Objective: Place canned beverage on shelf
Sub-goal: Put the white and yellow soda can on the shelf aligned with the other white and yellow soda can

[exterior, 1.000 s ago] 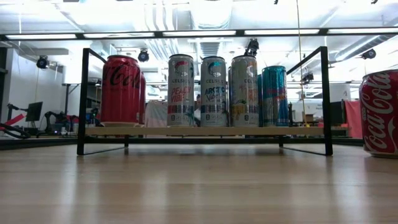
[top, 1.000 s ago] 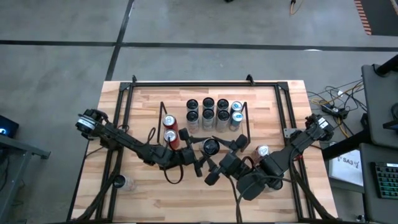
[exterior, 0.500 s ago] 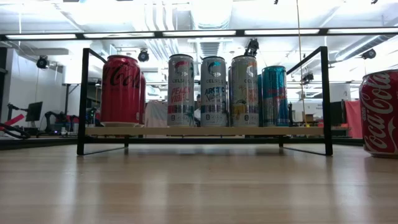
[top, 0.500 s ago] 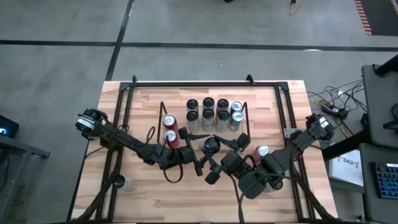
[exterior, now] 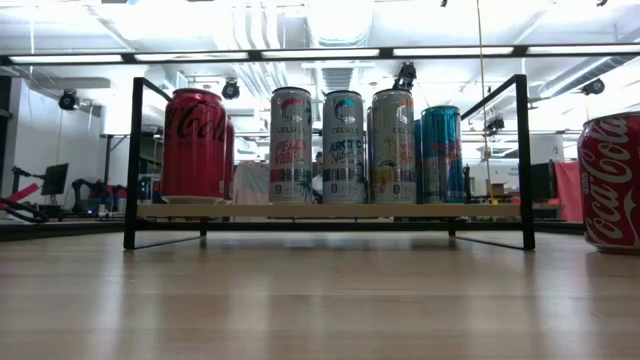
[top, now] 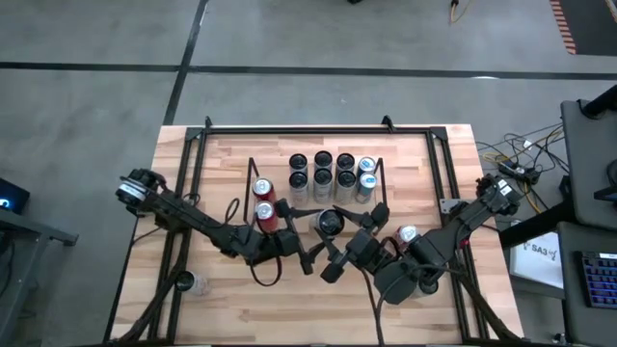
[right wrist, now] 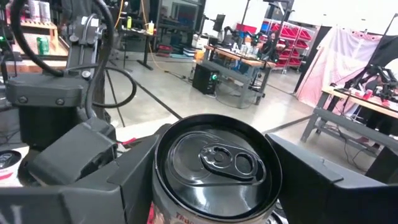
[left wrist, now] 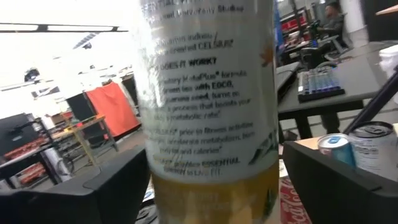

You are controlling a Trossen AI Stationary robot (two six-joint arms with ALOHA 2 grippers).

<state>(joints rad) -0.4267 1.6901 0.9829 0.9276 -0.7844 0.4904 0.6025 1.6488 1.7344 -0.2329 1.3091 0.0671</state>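
Wooden tabletop (top: 241, 299) fills the lower middle of your overhead frame, with the shelf (top: 378, 183) at upper centre carrying two red cans and a block of slim ones. Just below it a can (top: 329, 224) sits between both claws: your right claw (top: 352, 225) grasps it, your left claw (top: 313, 236) stands released alongside.

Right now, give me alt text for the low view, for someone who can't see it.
A low wire-framed shelf on a wooden table holds a red Coca-Cola can, three Celsius cans and a teal can. Another red Coca-Cola can stands at the right edge.
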